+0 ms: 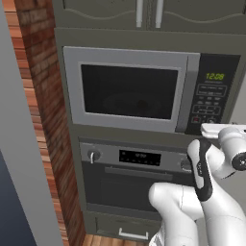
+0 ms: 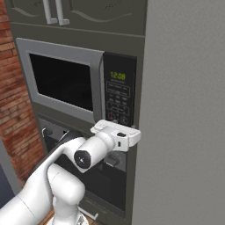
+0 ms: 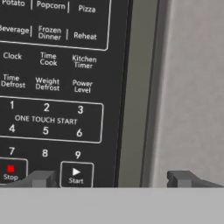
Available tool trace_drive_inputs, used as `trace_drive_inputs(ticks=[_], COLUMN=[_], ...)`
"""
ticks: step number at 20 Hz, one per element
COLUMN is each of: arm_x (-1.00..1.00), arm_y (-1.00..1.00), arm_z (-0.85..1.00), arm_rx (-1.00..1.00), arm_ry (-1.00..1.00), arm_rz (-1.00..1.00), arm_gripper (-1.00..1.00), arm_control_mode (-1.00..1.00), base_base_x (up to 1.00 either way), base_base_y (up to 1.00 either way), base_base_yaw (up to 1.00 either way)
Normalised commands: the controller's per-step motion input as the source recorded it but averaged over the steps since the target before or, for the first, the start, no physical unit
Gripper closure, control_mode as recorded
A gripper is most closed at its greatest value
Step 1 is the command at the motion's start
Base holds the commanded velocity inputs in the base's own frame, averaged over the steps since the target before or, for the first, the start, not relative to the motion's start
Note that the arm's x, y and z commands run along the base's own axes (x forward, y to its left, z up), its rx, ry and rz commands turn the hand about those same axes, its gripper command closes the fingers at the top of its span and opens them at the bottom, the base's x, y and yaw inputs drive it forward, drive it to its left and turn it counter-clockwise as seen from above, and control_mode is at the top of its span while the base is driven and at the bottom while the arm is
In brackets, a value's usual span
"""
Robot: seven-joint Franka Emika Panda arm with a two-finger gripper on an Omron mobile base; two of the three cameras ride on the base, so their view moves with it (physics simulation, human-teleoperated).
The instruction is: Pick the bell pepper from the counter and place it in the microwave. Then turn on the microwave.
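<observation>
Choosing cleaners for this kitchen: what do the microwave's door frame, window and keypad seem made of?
Microwave door frame: looks like brushed silver metal, matte grey sheen. Window: dark tinted glass, probably, smooth and near-black. Keypad: flat glossy black panel, plastic or glass, with white printed labels and no raised buttons.

Silver-grey microwave (image 1: 127, 89), black keypad (image 3: 52, 87), green digits (image 2: 117, 75)

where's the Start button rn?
In the hand view, the Start button sits at the bottom of the microwave keypad, right of Stop and under 9, between the open gripper fingertips.
</observation>
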Motion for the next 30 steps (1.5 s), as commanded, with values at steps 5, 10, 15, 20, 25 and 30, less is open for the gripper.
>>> trace_drive_inputs(ticks=[5,10,15,20,25,30], arm_x=[0.05,0.19,0.16,0.19,0.1,0.08], arm_y=[0.0,0.0,-0.11,-0.14,-0.03,0.0], arm_z=[-0.07,-0.12,-0.11,-0.08,-0.1,-0.12], arm_rx=[0.0,0.0,0.0,0.0,0.0,0.0], arm_ry=[0.0,0.0,0.0,0.0,0.0,0.0], arm_rz=[0.0,0.0,0.0,0.0,0.0,0.0], arm_gripper=[-1.0,-1.0,-1.0,-1.0,-1.0,-1.0], arm_control_mode=[-1.0,-1.0,-1.0,-1.0,-1.0,-1.0], base_base_x=[0.0,0.0,0.0,0.0,0.0,0.0], base_base_y=[0.0,0.0,0.0,0.0,0.0,0.0], base_base_yaw=[0.0,0.0,0.0,0.0,0.0,0.0])
